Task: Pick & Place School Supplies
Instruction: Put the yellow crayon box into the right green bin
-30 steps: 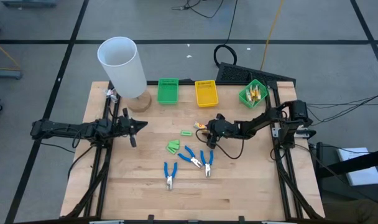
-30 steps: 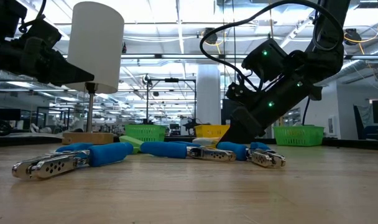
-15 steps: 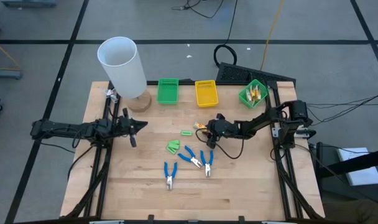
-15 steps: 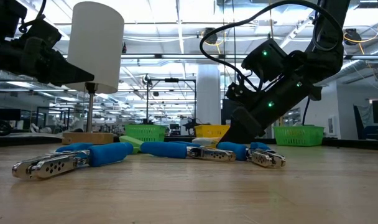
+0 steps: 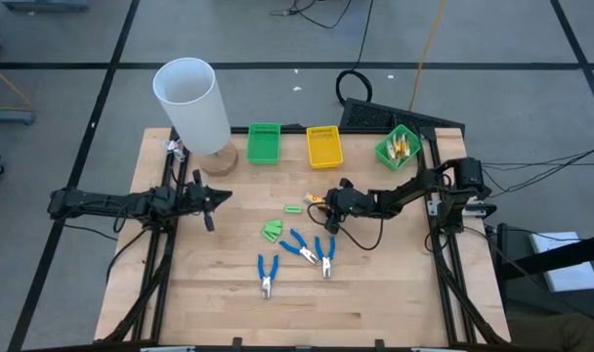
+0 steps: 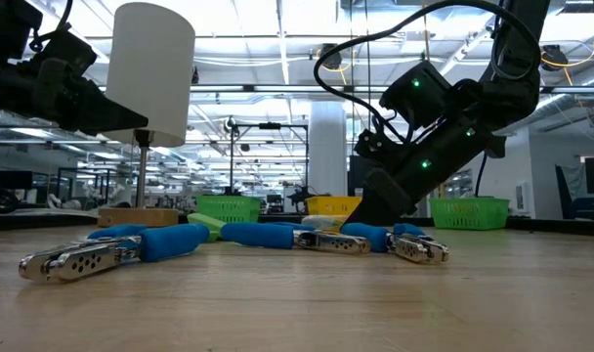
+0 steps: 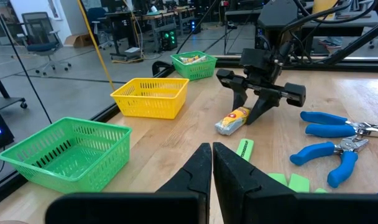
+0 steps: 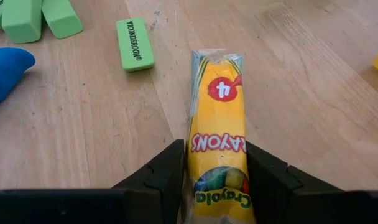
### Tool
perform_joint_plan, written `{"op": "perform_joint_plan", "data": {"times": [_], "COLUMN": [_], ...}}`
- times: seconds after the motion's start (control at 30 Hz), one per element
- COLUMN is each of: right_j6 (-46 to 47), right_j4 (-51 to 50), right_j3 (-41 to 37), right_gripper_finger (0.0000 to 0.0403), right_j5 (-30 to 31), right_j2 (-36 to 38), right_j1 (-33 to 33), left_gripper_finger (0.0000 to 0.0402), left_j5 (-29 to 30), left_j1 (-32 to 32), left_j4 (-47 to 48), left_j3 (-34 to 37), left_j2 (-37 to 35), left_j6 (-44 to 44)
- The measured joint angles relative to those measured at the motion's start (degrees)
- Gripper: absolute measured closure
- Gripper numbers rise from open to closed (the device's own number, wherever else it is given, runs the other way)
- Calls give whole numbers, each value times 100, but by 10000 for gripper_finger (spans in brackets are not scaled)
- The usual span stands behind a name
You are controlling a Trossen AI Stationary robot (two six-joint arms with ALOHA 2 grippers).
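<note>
Right gripper (image 8: 217, 180) is closing, jaws touching both long sides of the crayon pack (image 8: 218, 118) lying mid-table | light, slick wrapper, likely crushable; gripping mid-length seems best | left gripper (image 7: 211, 171) is waiting shut, empty.

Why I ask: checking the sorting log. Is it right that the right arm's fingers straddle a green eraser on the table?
Not an eraser: the right gripper fingers straddle a yellow crayon pack, as the right wrist view shows. The green eraser lies apart.

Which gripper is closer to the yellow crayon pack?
Right. The right gripper has its fingers on both sides of the crayon pack. The left gripper waits, shut, far across the table.
</note>
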State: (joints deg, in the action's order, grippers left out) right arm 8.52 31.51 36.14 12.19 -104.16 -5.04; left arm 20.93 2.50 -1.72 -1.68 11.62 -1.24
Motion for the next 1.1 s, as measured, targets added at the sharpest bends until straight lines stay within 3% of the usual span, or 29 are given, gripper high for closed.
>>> {"op": "perform_joint_plan", "data": {"times": [0.63,1.1], "right_j6": [-64,-69], "right_j4": [126,-149], "right_j3": [-9,-15], "right_gripper_finger": [282,282], "right_j5": [-7,-39], "right_j2": [2,421], "right_j1": [0,0], "left_gripper_finger": [380,380], "left_j5": [0,0], "left_j1": [-1,-2], "left_j4": [0,2], "left_j3": [-2,-2], "left_j2": [0,0], "left_j6": [1,-2]}}
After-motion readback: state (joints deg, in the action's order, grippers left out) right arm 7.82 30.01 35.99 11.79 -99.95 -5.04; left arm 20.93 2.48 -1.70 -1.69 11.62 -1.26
